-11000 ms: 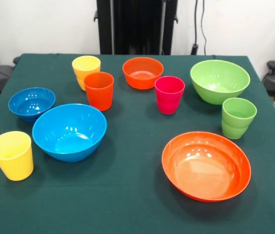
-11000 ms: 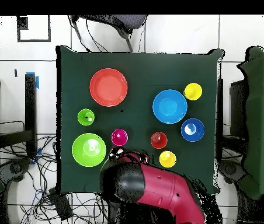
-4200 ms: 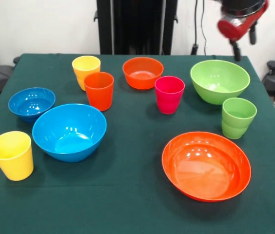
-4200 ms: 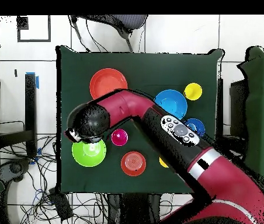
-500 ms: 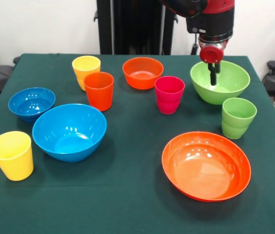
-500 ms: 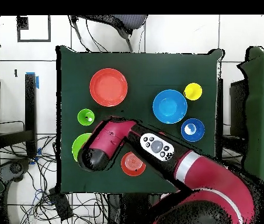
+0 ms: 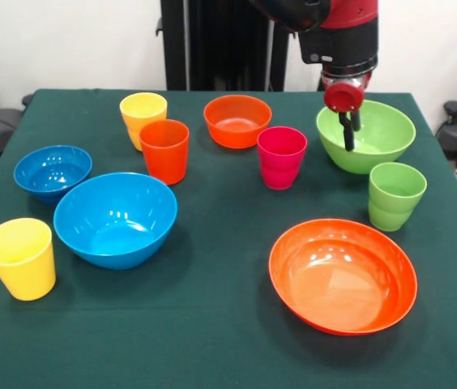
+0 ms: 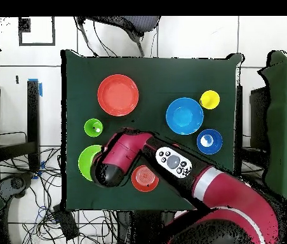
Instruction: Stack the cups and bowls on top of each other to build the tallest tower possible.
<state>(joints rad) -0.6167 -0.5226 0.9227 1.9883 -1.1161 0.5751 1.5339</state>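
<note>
**Tool over the lime bowl**

Hanging from the red and black arm, the tool sits above the near-left rim of the large lime green bowl, its two dark fingers wide open, gripping nothing. Glossy round bowls and smooth tapered cups stand apart on the green cloth counter: a light green cup just beside the lime bowl, a wide shallow orange bowl, a pink-red cup, a large blue bowl.
</note>
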